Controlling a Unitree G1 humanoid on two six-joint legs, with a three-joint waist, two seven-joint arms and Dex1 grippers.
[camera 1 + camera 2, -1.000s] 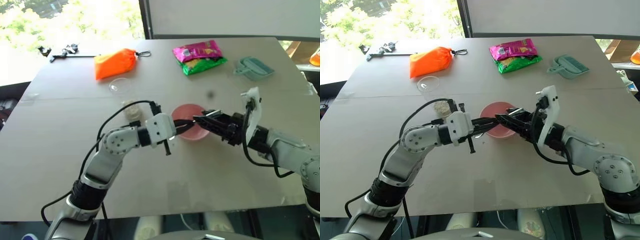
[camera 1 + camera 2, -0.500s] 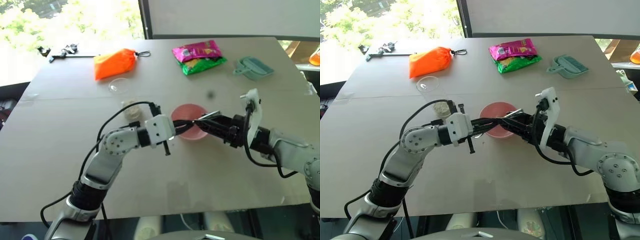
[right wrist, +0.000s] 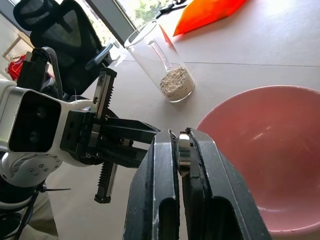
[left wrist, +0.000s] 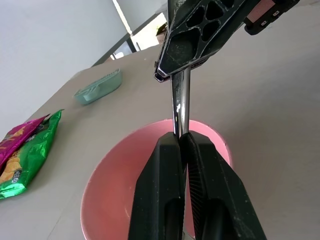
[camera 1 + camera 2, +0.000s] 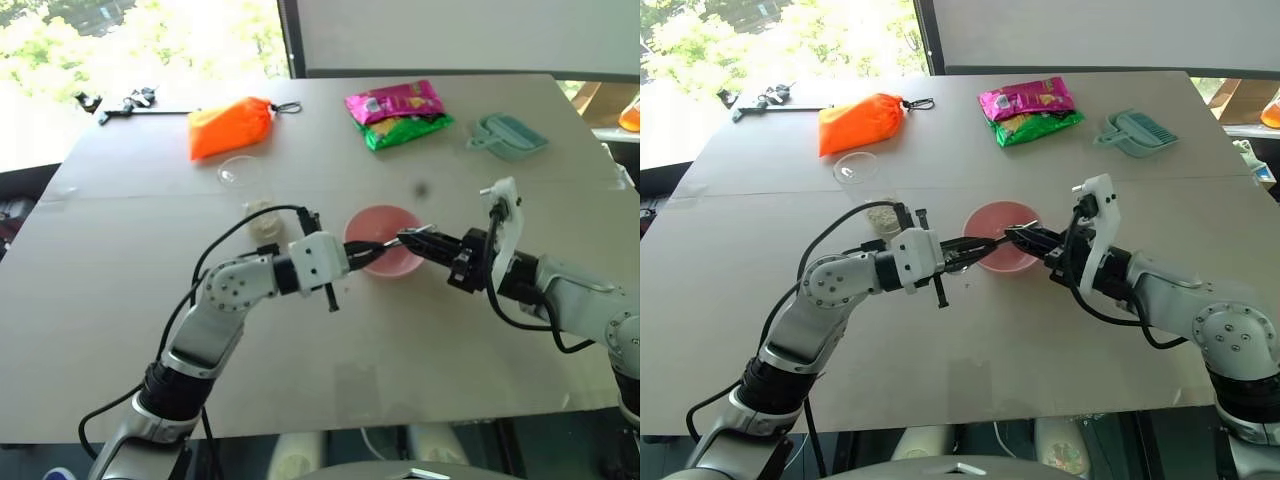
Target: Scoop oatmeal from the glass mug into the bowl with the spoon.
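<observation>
We see both arms meeting over the pink bowl [image 5: 1002, 250], which sits near the middle of the table [image 5: 970, 340]. The left gripper [image 4: 181, 137] points across toward the right one, its two black fingers pinched on one end of the silver spoon [image 4: 180, 102]. The right gripper [image 3: 179, 136] faces it from the other side, its fingers pressed onto the opposite end of the same spoon, so the spoon spans level between the two grippers above the bowl. The bowl looks empty inside. The glass mug [image 3: 161, 67] stands on the table beyond the left gripper, just beside the bowl but apart from it, with the oatmeal [image 3: 176, 82] lying at its bottom. Farther back lie an orange pouch [image 5: 862, 122], a pink and green snack packet [image 5: 1030, 110] and a teal dustpan [image 5: 1137, 132].
</observation>
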